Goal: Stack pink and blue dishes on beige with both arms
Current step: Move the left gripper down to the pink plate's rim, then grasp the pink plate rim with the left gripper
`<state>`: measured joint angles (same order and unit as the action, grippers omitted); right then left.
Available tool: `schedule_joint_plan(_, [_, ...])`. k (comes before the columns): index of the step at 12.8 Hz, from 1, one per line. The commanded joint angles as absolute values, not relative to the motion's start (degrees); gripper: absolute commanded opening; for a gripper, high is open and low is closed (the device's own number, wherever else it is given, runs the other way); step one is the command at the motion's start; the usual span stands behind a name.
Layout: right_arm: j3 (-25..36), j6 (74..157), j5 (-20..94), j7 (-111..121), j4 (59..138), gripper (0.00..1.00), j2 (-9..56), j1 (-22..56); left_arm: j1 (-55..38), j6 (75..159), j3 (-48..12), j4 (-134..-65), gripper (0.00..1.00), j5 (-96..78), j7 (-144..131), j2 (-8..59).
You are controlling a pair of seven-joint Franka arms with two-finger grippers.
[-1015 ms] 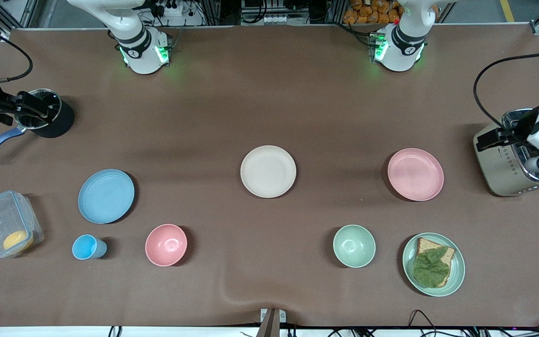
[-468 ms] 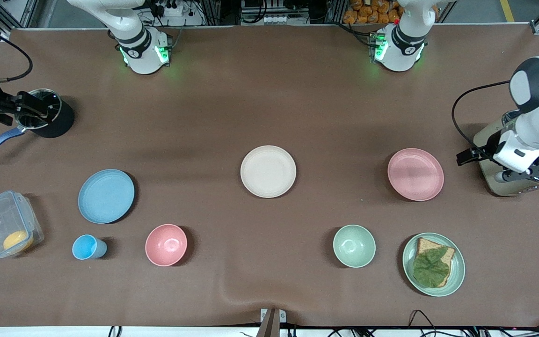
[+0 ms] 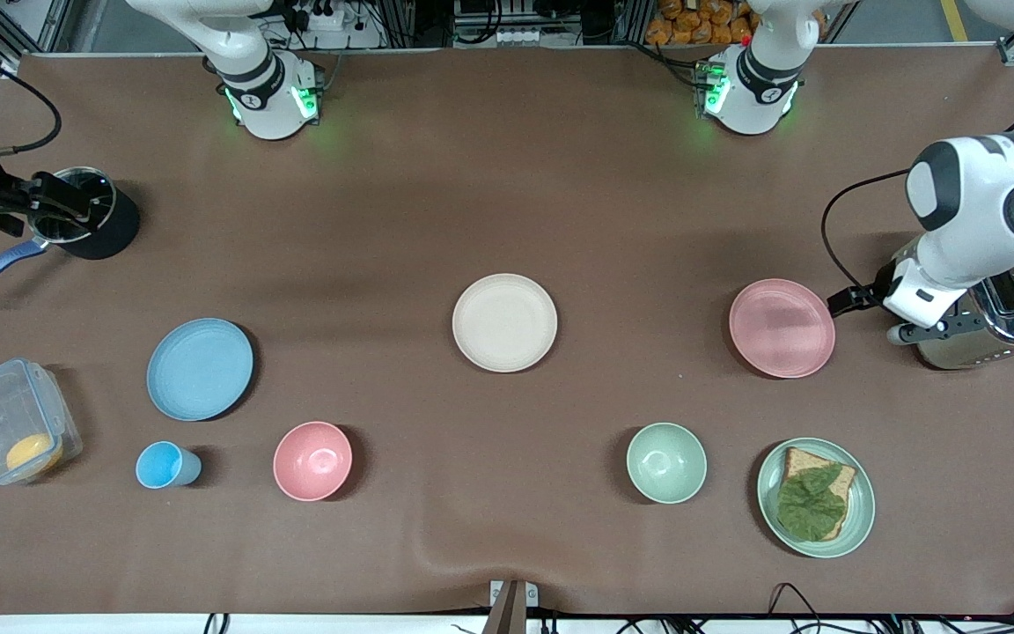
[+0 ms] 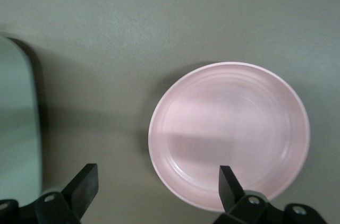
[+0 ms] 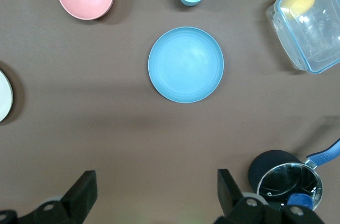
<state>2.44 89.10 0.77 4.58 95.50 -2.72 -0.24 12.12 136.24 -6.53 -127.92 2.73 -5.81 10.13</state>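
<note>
Three plates lie apart on the table [image 3: 507, 176] in the front view — blue plate [image 3: 200, 369] toward the right arm's end, beige plate [image 3: 504, 322] in the middle, pink plate [image 3: 782, 328] toward the left arm's end. Left wrist view: left gripper [image 4: 158, 192] gapes wide over the pink plate's rim. Right wrist view: right gripper [image 5: 156, 192] — equally wide — hangs above bare table near a pot [image 5: 289, 181].

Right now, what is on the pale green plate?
On the green plate lies a slice of bread with a green leaf on top; the leaf covers much of the bread.
</note>
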Motion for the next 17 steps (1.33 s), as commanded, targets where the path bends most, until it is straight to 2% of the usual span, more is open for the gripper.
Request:
schedule_joint_plan(1, [1.8, 88.7, -0.3, 3.7, 94.7, 1.0, -2.5, -0.8, 14.3, 141.9, -6.8, -129.3, 1.0, 3.0, -4.9, 13.8])
schedule_joint_plan(5, [1.8, 88.6, -0.3, 3.7, 94.7, 1.0, -2.5, -0.8, 14.8, 146.1, -6.8, -130.0, 1.0, 3.0, -4.9, 17.7])
schedule_joint_plan(8, [1.8, 88.6, -0.3, 3.7, 94.7, 1.0, -2.5, -0.8, 14.8, 148.7, -6.8, -130.8, 0.88, 3.0, -4.9, 19.8])
schedule_joint_plan(10, [1.8, 88.7, -0.3, 3.7, 94.7, 1.0, -2.5, -0.7, 15.2, 149.5, -6.8, -131.2, 0.77, 3.0, -4.9, 20.2])
schedule_joint_plan(11, [1.8, 88.7, -0.3, 3.7, 94.7, 1.0, -2.5, -0.7, 15.3, 149.5, -6.8, -131.2, 0.71, 3.0, -4.9, 20.3])
schedule_joint_plan(12, [1.8, 88.7, -0.3, 3.7, 94.7, 1.0, -2.5, -0.7, 15.3, 149.5, -6.8, -131.2, 0.58, 3.0, -4.9, 20.4])
schedule_joint_plan(15, [1.8, 88.7, -0.4, 3.7, 94.7, 1.0, -2.5, -0.7, 15.3, 149.5, -6.8, -131.1, 0.04, 3.0, -4.9, 20.5])
schedule_joint_plan(16, [1.8, 88.7, -0.3, 3.7, 94.7, 1.0, -2.5, -0.7, 15.3, 149.5, -6.8, -131.1, 0.0, 3.0, -4.9, 20.5])
schedule_joint_plan(17, [1.8, 88.7, -0.4, 3.7, 94.7, 1.0, -2.5, -0.7, 15.3, 149.5, -6.8, -131.0, 0.0, 3.0, -4.9, 20.4])
